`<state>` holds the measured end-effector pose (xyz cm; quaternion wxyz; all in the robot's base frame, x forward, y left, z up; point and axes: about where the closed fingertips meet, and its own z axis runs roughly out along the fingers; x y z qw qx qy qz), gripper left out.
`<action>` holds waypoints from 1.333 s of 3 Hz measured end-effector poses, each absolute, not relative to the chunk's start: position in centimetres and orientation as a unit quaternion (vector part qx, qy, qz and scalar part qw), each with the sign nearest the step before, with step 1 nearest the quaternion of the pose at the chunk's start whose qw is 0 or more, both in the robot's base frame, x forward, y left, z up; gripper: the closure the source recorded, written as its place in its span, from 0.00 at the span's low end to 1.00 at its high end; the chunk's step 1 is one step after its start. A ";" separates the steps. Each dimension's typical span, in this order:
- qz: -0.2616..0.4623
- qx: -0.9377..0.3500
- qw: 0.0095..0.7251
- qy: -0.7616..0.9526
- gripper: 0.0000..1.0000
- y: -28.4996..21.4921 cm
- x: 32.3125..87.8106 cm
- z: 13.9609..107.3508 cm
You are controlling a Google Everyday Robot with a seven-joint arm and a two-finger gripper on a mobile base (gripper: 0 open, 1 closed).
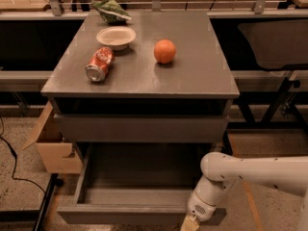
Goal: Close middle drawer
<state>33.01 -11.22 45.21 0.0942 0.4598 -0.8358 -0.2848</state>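
The middle drawer [125,214] is a wide, shallow dark-grey drawer. It stands pulled far out from the cabinet, and its inside shows nothing in it. My gripper [189,224] is at the bottom edge of the view, against the right part of the drawer's front lip. Its cream tip is cut off by the frame. My white arm [250,173] reaches in from the right. The taller grey drawer front [139,128] above is shut. The lowest drawer is out of view.
On the cabinet top lie a red soda can [99,64] on its side, a white bowl [116,36], an orange [164,51] and a green bag [111,11]. A cardboard box [53,148] stands to the left. A black cable [14,162] runs on the floor.
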 end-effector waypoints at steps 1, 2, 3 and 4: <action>-0.283 0.435 0.080 -0.851 1.00 -10.9 32.8 41.4; -0.261 0.419 0.042 -0.869 1.00 -11.1 33.5 40.0; -0.231 0.411 -0.013 -0.881 1.00 -11.3 35.5 39.5; -0.208 0.410 -0.072 -0.885 1.00 -11.4 38.3 39.4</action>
